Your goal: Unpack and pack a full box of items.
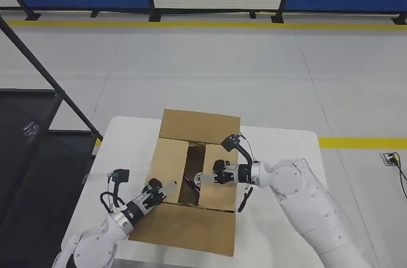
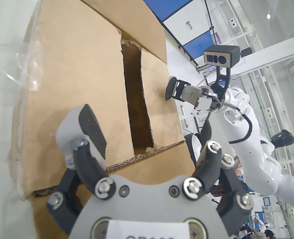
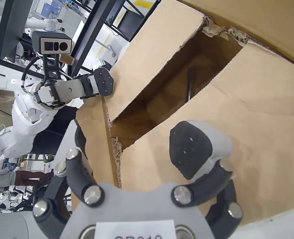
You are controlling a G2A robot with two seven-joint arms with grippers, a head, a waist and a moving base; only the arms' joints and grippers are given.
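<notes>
Nearest to us, the cardboard box (image 1: 220, 193) sits in the middle of the white tabletop (image 1: 284, 154), opening upward, with its near flap (image 1: 190, 231) laid out flat toward the robot. Its two side flaps are folded in over the top, leaving a narrow slot (image 1: 192, 171) between them that runs from near to far, the same way as the box's long axis. Down in that slot we see a thin dark item (image 3: 190, 85) standing in the shadow, though we cannot tell what it is or what else lies beside it. The left claw (image 1: 154, 187) rests at the near corner of the left side flap. We see its fingers (image 2: 87, 123) spread wide with cardboard between them and pinching nothing, and the left forearm comes in low from the near left edge of the tabletop. The right claw (image 1: 215, 173) hangs just over the right side flap beside the slot, likewise spread apart and empty, one pad (image 3: 194, 150) turned toward the cardboard. The right arm bends in from the right side with the wrist pointing left across the box. A clear plastic sheet (image 2: 10, 60) lies on the tabletop just to the left of the box. Farther on, the far flap (image 1: 200, 125) stands open, tipped away from the robot.
</notes>
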